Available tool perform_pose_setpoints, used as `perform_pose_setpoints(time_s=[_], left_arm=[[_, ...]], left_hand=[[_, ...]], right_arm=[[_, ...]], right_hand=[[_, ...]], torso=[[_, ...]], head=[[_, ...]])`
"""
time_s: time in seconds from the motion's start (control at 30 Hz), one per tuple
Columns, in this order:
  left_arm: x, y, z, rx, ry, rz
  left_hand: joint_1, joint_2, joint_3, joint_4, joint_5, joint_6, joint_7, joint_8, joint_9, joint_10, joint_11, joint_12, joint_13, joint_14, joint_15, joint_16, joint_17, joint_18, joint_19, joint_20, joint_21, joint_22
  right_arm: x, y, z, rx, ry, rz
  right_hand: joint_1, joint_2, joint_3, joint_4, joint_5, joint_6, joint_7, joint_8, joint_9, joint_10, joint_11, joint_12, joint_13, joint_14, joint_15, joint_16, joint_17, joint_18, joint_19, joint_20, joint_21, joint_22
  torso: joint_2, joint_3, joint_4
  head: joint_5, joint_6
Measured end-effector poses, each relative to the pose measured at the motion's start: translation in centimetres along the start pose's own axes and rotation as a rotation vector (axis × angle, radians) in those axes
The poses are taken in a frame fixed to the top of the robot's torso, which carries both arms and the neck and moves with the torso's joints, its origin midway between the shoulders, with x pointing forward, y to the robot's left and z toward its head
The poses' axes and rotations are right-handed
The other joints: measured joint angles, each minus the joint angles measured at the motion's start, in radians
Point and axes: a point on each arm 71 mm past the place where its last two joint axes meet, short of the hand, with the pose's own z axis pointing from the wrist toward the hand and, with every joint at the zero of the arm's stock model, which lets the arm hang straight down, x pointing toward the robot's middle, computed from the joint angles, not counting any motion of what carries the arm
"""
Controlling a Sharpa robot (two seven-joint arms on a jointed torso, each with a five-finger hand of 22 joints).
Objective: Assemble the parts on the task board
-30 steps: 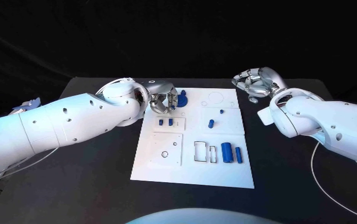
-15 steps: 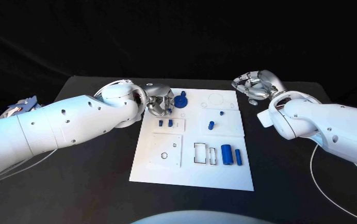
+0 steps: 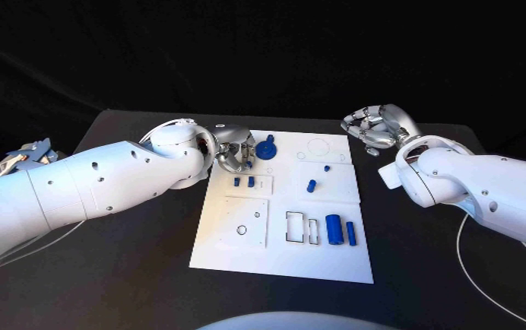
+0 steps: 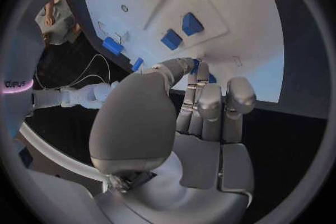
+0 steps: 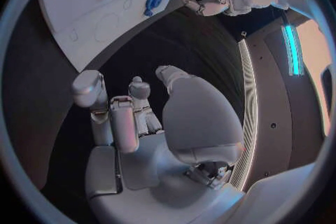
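Observation:
The white task board (image 3: 287,248) lies mid-table. At its far left stands a blue round part (image 3: 265,150) with a knob on top. My left hand (image 3: 232,153) sits just left of it with its fingers curled together; I cannot tell whether they touch it. In the left wrist view slivers of that blue part (image 4: 211,78) peek from behind the left hand (image 4: 199,95). My right hand (image 3: 372,126) hovers off the board's far right corner, curled with nothing in it, as the right wrist view shows of the right hand (image 5: 133,117).
Two small blue pieces (image 3: 243,182) stand near the board's left side. A blue peg (image 3: 327,167) and a blue piece (image 3: 312,185) sit in the middle. Two blue cylinders (image 3: 341,229) lie by rectangular cut-outs at the near right. A black circle is marked at the near left.
The blue round part stayed sitting flat on the board. The left hand drew slightly left of it. The right hand barely moved.

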Motion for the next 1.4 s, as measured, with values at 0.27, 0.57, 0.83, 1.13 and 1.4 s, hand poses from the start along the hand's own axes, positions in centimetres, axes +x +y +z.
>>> perform_pose_setpoints(time_s=[0.27, 0.57, 0.83, 1.13, 1.4], left_arm=[[0.01, 0.11, 0.04, -0.009, 0.002, 0.001], [-0.02, 0.43, 0.09, -0.024, 0.001, 0.005], [0.00, 0.19, 0.41, -0.023, 0.001, 0.009], [0.03, -0.12, 0.69, -0.018, 0.001, 0.011], [0.06, -0.21, 0.71, -0.015, 0.010, 0.013]], left_hand=[[0.000, 0.000, 0.000, 0.000, 0.000, 0.000, 0.000, 0.000, 0.000, 0.000, 0.000, 0.000, -0.001, 0.000, 0.000, 0.000, -0.001, 0.000, 0.000, 0.000, 0.000, 0.000], [0.000, 0.000, -0.003, -0.003, 0.000, 0.000, 0.000, 0.000, -0.001, 0.003, 0.003, 0.000, -0.001, 0.000, 0.000, 0.000, -0.001, 0.000, 0.000, 0.000, 0.000, 0.002], [0.000, 0.000, -0.003, -0.003, 0.000, 0.000, 0.000, -0.005, -0.001, 0.003, 0.004, -0.004, -0.001, 0.000, 0.000, 0.000, -0.001, 0.000, 0.000, 0.000, 0.000, 0.002], [0.000, 0.000, -0.003, -0.003, 0.000, 0.000, 0.000, -0.005, 0.000, 0.006, 0.001, -0.004, 0.000, 0.000, 0.000, 0.000, 0.001, 0.000, 0.000, 0.000, 0.000, 0.002], [0.000, 0.000, -0.003, -0.003, -0.004, 0.000, 0.000, -0.006, 0.000, 0.007, 0.000, -0.004, 0.000, 0.000, 0.000, 0.000, -0.006, 0.000, 0.000, 0.000, 0.000, 0.002]], right_arm=[[0.08, 0.13, 0.01, -0.006, 0.000, -0.002], [0.12, 0.20, 0.01, -0.009, -0.001, -0.003], [0.17, 0.27, 0.00, -0.011, 0.000, -0.003], [0.20, 0.31, -0.02, -0.013, 0.001, -0.003], [0.17, 0.32, -0.04, -0.013, 0.000, -0.003]], right_hand=[[0.000, 0.000, 0.000, 0.000, 0.000, 0.000, 0.000, 0.000, 0.000, 0.000, 0.000, 0.000, 0.000, 0.000, 0.000, 0.000, 0.000, 0.000, 0.000, 0.000, 0.000, 0.000], [0.000, 0.000, 0.000, 0.000, 0.000, 0.000, 0.000, 0.000, -0.001, 0.000, 0.000, 0.000, -0.004, 0.000, 0.000, 0.000, 0.000, 0.000, 0.000, 0.000, 0.000, 0.000], [0.000, 0.000, 0.000, 0.000, 0.000, 0.000, 0.000, 0.000, -0.001, 0.000, 0.000, 0.000, -0.004, 0.000, 0.000, 0.000, 0.000, 0.000, 0.000, 0.000, 0.000, 0.000], [0.000, 0.000, 0.000, 0.000, 0.000, 0.000, 0.000, 0.000, -0.001, 0.000, 0.000, 0.000, -0.004, 0.000, 0.000, 0.000, 0.000, 0.000, 0.000, 0.000, 0.000, 0.000], [0.000, 0.000, 0.000, 0.000, 0.000, 0.000, 0.000, 0.000, -0.001, 0.000, 0.000, 0.000, -0.004, 0.000, 0.000, 0.000, 0.000, 0.000, 0.000, 0.000, 0.000, 0.000]], torso=[[0.000, 0.0007, -0.0002], [0.000, 0.0011, -0.0003], [0.000, 0.0009, -0.0013], [0.000, 0.0012, -0.0019], [0.000, 0.0012, -0.0015]], head=[[0.005, 0.000], [0.008, 0.001], [0.008, 0.001], [0.009, -0.002], [0.008, -0.004]])
